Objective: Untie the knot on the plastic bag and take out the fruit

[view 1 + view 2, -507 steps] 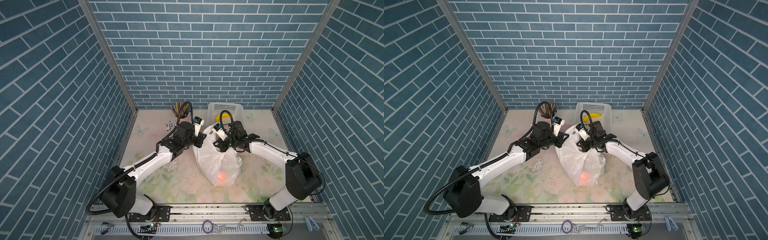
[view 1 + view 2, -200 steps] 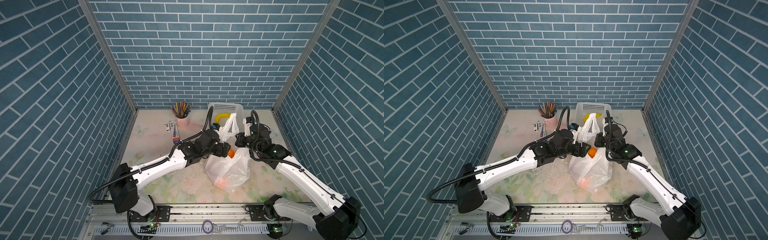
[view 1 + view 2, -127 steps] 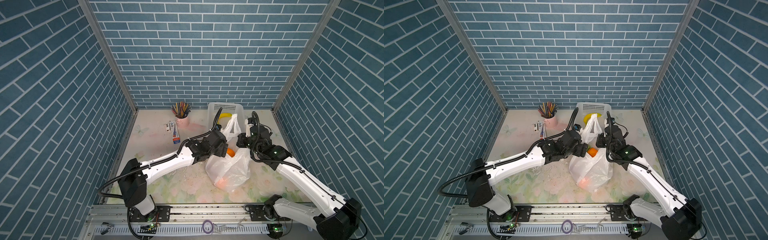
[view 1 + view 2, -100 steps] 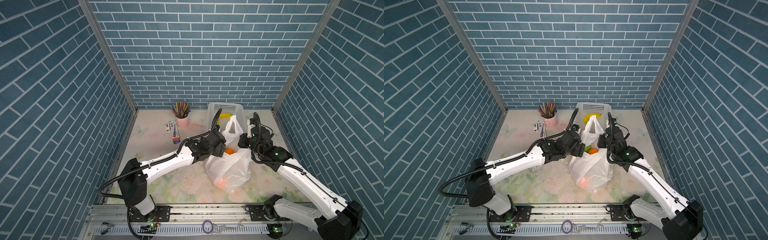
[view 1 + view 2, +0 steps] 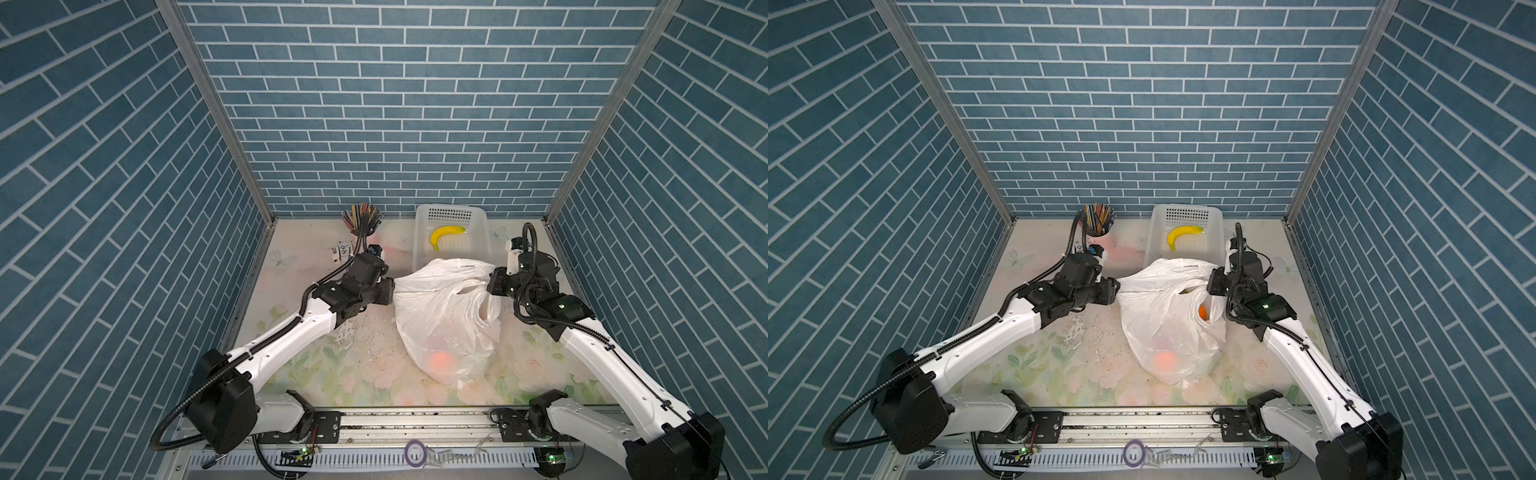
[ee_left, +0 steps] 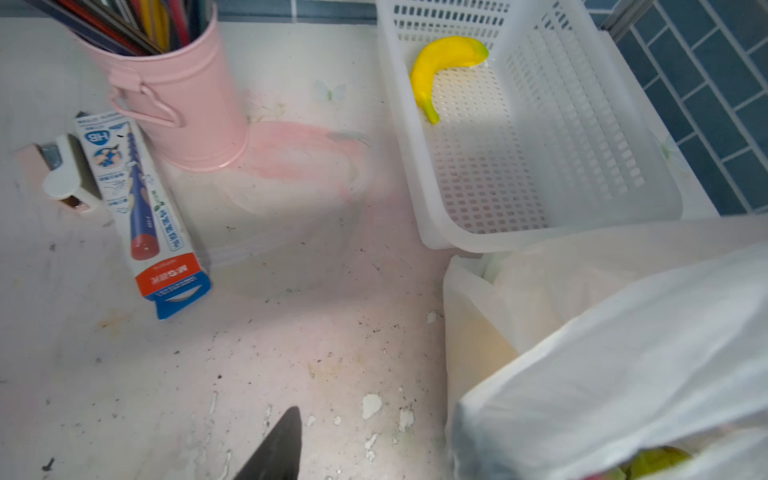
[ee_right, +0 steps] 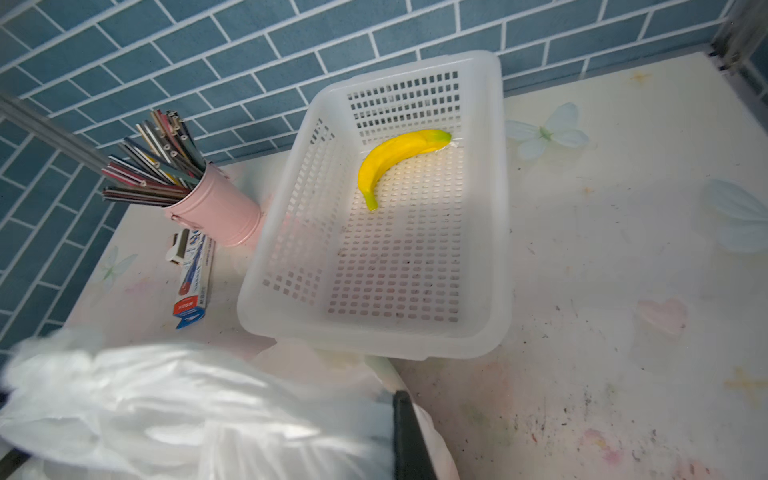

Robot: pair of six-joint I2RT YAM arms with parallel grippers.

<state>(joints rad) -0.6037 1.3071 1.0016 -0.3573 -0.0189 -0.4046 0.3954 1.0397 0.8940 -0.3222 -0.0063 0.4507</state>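
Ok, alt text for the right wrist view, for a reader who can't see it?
A crinkled white plastic bag fills the foreground, with the right gripper's dark finger against its edge. Beyond it stands a white perforated basket holding one yellow banana, beside a pink cup of coloured pencils and a pencil box, against a blue brick wall.

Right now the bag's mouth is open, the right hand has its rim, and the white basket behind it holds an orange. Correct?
One thing is off: the white perforated basket holds a yellow banana, not an orange, as the right wrist view shows. The rest stands: the plastic bag is open and the right hand is shut on its rim.
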